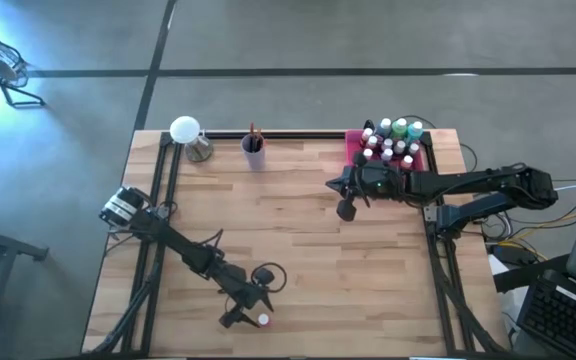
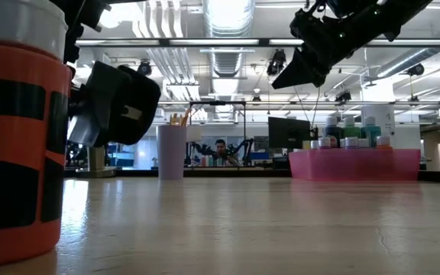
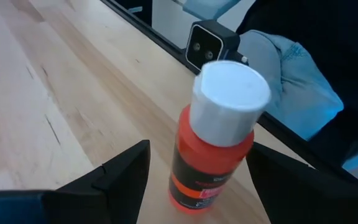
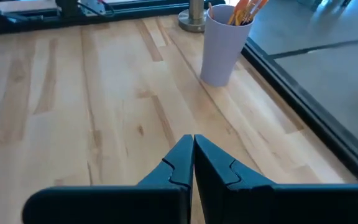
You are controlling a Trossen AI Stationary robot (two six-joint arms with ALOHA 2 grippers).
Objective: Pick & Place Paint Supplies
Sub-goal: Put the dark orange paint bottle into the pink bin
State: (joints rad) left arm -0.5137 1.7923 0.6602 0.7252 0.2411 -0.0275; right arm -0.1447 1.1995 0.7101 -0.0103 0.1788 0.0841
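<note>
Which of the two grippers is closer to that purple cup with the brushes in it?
The right gripper, shut, hangs over the table beside the pink tray, a short way from the cup. The left gripper sits at the opposite table edge, around a red paint bottle.

A robotics lab or workshop — the low view looks past the wooden table (image 2: 281, 221) into a big open room with exposed ducts (image 2: 228, 46) and strip lights (image 2: 205, 42) on the ceiling. Far back, a person (image 2: 220, 149) sits between two more robot arms, with a dark monitor (image 2: 287, 134) nearby. From above, the floor (image 1: 318, 40) is bare grey concrete, and a keyboard (image 1: 568, 315) and cables (image 1: 508, 240) sit beside the table — a test bench.
</note>
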